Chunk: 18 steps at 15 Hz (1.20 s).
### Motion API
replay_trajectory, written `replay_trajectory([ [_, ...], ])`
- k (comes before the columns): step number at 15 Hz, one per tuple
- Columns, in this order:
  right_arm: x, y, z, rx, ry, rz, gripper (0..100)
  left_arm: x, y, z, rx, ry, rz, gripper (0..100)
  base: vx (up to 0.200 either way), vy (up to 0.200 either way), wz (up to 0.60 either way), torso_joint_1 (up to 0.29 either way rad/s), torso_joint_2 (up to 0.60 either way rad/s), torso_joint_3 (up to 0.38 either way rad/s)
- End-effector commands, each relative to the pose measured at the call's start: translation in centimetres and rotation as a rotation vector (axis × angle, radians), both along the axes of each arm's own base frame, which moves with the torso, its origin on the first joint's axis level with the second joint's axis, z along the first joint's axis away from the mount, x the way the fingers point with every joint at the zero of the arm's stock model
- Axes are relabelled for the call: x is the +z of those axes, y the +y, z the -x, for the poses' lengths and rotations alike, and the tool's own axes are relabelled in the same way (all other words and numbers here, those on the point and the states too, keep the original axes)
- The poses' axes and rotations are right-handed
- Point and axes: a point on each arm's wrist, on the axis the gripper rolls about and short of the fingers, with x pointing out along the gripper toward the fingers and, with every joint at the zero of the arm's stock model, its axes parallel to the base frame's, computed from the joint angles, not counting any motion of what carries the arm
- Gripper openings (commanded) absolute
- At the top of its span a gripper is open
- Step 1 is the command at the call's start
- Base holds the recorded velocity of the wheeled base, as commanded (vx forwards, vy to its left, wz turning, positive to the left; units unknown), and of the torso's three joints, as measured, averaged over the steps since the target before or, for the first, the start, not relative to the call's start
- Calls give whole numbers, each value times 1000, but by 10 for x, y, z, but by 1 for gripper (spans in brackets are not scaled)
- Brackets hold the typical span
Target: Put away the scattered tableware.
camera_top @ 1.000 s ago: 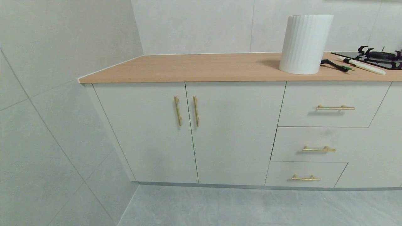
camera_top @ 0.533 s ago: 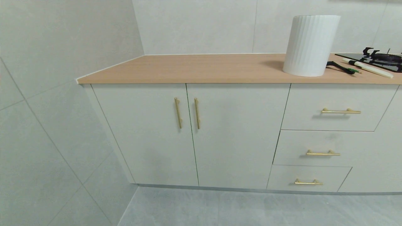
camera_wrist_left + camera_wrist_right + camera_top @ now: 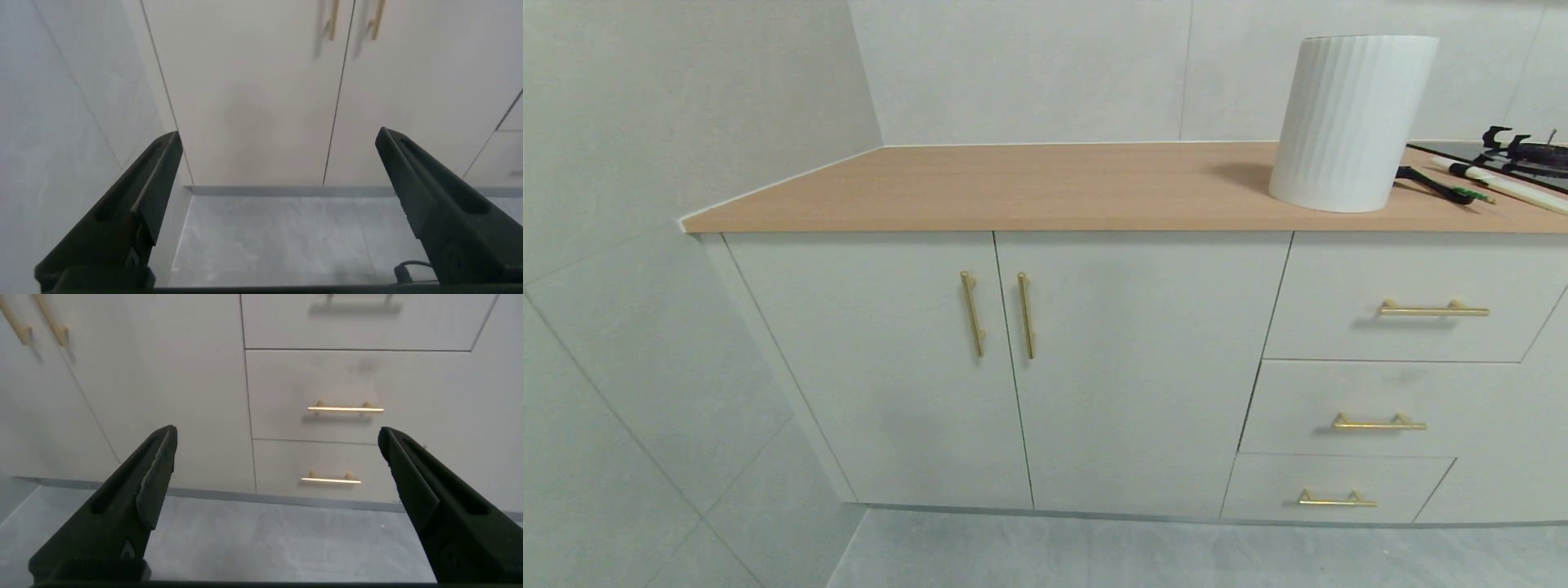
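- We see the tableware at the right end of the countertop: a black-handled utensil and a cream-handled utensil lie flat, near each other but not touching.
- A small green piece sits at the end of the black-handled utensil; we cannot tell what it is.
- A white ribbed container stands upright just beside the black-handled utensil, on its left.
- A stove with a black grate lies past the utensils, at the far right edge.
- Below the countertop we see two cabinet doors with upright gold handles, and to their right three drawers stacked one over another.
- The left gripper hangs low before the cabinet doors, above the floor, its fingers spread wide with nothing between them.
- The right gripper hangs low before the drawers, its fingers likewise wide apart and holding nothing.
- A tiled wall meets the cabinet on the left.
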Motion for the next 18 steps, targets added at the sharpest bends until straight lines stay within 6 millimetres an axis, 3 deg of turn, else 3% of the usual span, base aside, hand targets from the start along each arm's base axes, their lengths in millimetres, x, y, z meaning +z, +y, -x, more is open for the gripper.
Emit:
replay_trajectory([
  [1,0,0,0,0,2,0,100,0,0,0,-1,2,2,100,0,0,0,0,0,0],
  [9,0,0,0,0,0,0,100,0,0,0,3,1,3,100,0,0,0,0,0,0],
  [18,0,0,0,0,0,0,100,0,0,0,3,2,3,100,0,-200,0,1,2,3],
])
